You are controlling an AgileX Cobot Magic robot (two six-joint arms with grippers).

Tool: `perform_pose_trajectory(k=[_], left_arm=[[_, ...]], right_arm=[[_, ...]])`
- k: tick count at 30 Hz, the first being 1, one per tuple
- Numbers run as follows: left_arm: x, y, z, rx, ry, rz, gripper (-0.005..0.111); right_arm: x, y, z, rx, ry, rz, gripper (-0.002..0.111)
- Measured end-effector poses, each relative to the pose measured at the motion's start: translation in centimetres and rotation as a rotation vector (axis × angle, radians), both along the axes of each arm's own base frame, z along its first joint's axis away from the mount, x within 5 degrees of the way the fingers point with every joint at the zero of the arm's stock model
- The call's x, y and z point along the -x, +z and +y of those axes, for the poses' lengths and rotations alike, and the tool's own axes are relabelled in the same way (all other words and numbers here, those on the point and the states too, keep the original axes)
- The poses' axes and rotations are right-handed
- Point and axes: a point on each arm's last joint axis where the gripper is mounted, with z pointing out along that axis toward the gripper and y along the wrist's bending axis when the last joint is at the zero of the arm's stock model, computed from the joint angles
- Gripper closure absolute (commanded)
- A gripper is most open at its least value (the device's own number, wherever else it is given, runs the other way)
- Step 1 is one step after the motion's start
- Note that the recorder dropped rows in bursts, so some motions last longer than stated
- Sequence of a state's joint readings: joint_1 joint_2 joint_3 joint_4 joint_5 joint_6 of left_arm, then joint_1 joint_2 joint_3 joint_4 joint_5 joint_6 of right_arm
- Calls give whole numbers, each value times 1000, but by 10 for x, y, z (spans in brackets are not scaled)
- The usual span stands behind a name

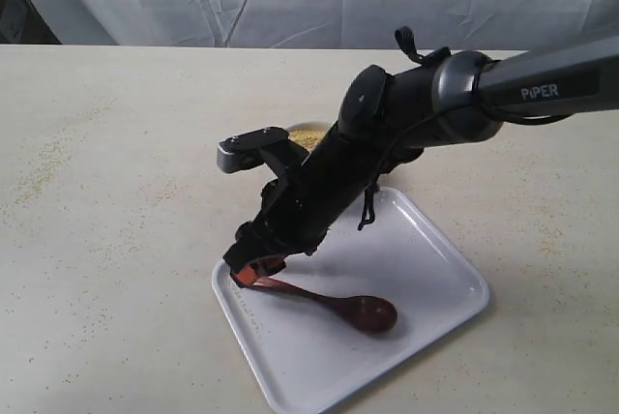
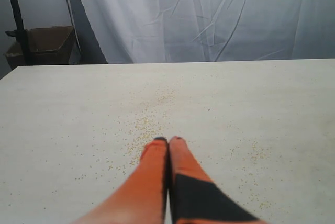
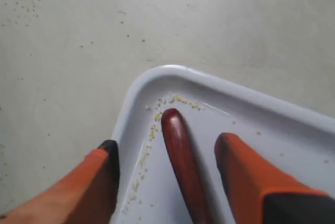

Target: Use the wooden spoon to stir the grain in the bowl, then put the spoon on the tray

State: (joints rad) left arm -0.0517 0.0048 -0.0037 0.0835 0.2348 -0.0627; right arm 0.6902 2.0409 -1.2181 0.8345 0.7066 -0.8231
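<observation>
Exterior view: right gripper is down at the left corner of the white tray. The tray sits near the front edge of the table. The wooden spoon lies flat on the tray, handle tip in that left corner, oval end toward the tray's near edge. Right wrist view: fingers spread wide on either side of the handle, not gripping it; stray granules in the tray corner. The bowl is mostly hidden behind the arm — only a patch of yellow grain shows. Left wrist view: left gripper is pressed closed and empty over the bare table.
</observation>
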Motion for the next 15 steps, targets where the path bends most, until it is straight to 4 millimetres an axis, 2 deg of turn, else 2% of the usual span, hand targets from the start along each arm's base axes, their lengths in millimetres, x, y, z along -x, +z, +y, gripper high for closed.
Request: perform_pose_trajectory(k=[2, 3, 4, 7, 9, 10, 13, 14, 15], left_arm=[[0, 0, 0, 0, 0, 0, 107], [0, 0, 0, 0, 0, 0, 107], [0, 0, 0, 0, 0, 0, 107], [0, 0, 0, 0, 0, 0, 107], [0, 0, 0, 0, 0, 0, 107], [0, 0, 0, 0, 0, 0, 107], [0, 0, 0, 0, 0, 0, 107], [0, 0, 0, 0, 0, 0, 107], [0, 0, 0, 0, 0, 0, 107]], right_arm=[[1, 2, -3, 30, -11, 12, 52], [0, 10, -7, 70, -33, -4, 55], [-1, 14, -9, 91, -45, -17, 69], [-3, 49, -33, 270, -157, -121, 109], [-5, 65, -55, 333, -275, -155, 108], [-7, 71, -72, 346, -349, -154, 108], [-7, 80, -131, 360, -570, -117, 108], [-4, 81, -157, 363, -663, -101, 108], [-1, 85, -169, 356, -707, -107, 108]])
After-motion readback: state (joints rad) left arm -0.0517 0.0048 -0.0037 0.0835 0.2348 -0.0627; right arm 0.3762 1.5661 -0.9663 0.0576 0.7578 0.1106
